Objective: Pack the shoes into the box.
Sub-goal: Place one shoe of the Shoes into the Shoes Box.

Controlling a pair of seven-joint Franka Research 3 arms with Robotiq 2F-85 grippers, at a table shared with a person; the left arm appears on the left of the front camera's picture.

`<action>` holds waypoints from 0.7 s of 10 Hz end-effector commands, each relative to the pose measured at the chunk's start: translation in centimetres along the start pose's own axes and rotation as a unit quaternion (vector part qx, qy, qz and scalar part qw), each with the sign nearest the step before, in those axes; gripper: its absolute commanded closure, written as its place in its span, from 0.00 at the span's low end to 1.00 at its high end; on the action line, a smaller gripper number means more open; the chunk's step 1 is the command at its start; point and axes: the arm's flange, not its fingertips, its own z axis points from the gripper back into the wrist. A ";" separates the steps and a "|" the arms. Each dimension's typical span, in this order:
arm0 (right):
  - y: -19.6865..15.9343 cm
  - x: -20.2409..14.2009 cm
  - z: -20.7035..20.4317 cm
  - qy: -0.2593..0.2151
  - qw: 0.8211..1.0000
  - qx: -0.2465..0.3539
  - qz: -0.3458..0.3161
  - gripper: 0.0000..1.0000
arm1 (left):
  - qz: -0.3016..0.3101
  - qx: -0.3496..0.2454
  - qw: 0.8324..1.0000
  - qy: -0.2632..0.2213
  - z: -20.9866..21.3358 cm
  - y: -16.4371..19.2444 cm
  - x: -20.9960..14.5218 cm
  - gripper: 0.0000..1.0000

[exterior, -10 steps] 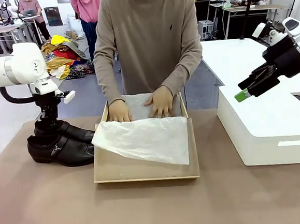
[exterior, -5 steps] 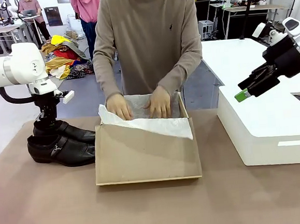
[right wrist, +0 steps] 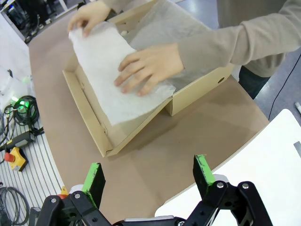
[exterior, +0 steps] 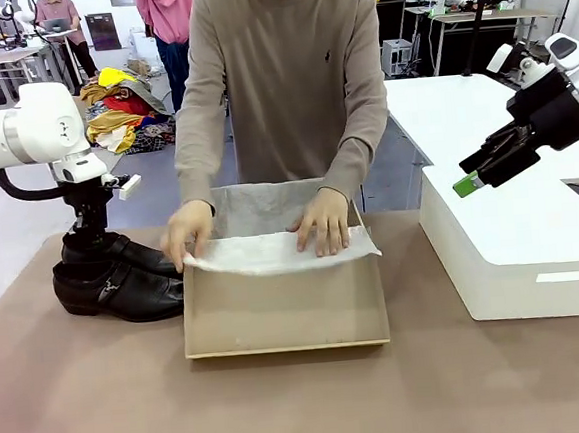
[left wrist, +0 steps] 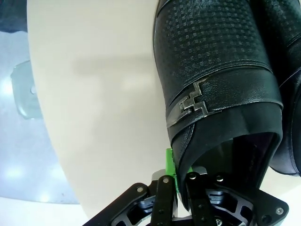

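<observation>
- Shoes point(exterior: 119, 275) sit just left of the box point(exterior: 277, 316); the left gripper point(exterior: 91, 235) pinches one shoe's heel rim.
- Person's hands point(exterior: 322, 224) spread tissue paper point(exterior: 272, 253) over the box, so lifting the shoe in should wait.
- Right gripper point(exterior: 467, 182), right of the box, is spread and empty.

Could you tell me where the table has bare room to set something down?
Bare tabletop spans the near edge, before shoes and box; a slimmer strip lies between box and white box. The person's hands crowd the box.
</observation>
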 end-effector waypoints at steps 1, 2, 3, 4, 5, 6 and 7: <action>-0.3 0.0 -0.2 -0.015 1.000 0.007 0.012 0.00 | 0.012 0.012 1.000 0.005 0.8 0.0 -0.6 1.00; -0.3 0.0 -0.2 -0.015 1.000 0.007 0.012 0.00 | 0.019 0.016 1.000 0.002 1.1 0.1 -0.9 1.00; -0.3 0.0 -0.2 -0.015 1.000 0.007 0.012 0.00 | 0.024 0.022 0.999 -0.001 1.5 0.2 -1.3 1.00; -0.3 0.0 -0.2 -0.015 1.000 0.007 0.012 0.00 | 0.031 0.028 0.999 -0.004 2.0 0.4 -1.7 1.00; -0.3 0.0 -0.2 -0.015 1.000 0.007 0.012 0.00 | 0.037 0.034 0.999 -0.008 2.4 0.6 -2.0 1.00; -0.3 0.0 -0.2 -0.015 1.000 0.007 0.012 0.00 | 0.044 0.041 0.998 -0.010 2.8 0.7 -2.3 1.00; -0.3 0.0 -0.2 -0.015 1.000 0.007 0.012 0.00 | 0.054 0.049 0.997 -0.013 3.1 0.8 -2.7 1.00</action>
